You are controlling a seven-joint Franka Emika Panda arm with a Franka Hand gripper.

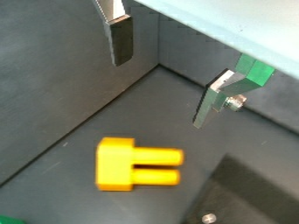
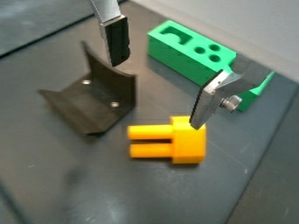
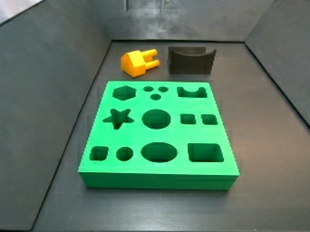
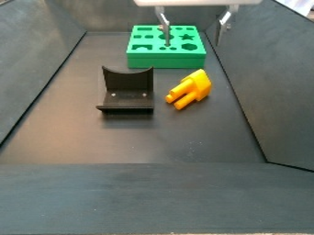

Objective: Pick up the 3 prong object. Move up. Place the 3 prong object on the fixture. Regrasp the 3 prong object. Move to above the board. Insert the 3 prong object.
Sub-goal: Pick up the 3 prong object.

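Two silver fingers [image 2: 114,39] with dark pads show in both wrist views, spread wide with nothing between them — we read the gripper [image 2: 158,74] as open and empty. In a side view the gripper [image 4: 190,23] hangs high on the 3 prong object's side of the board [image 4: 168,55], only the finger ends visible below the frame edge.

We see the 3 prong object [image 2: 170,143] lying on the dark floor below the jaws, not between them. In a wrist view [image 1: 135,164] it sits under the gap, blurred, prongs pointing toward the side of the finger that has the screw. In the same wrist view as the spread fingers, that finger [image 2: 211,96] overlaps the orange body in the picture; we cannot tell real contact, but the side view shows the gripper well above floor level.

Beside the 3 prong object stands the fixture [image 2: 91,96], below the other finger, apart from the piece. Side views agree: 3 prong object [image 4: 188,89] just beside the fixture [image 4: 127,90], both clear of the board. In a side view the board [image 3: 158,172] fills the foreground, with 3 prong object [image 3: 140,62] and fixture [image 3: 190,59] behind it — cutouts all unfilled.
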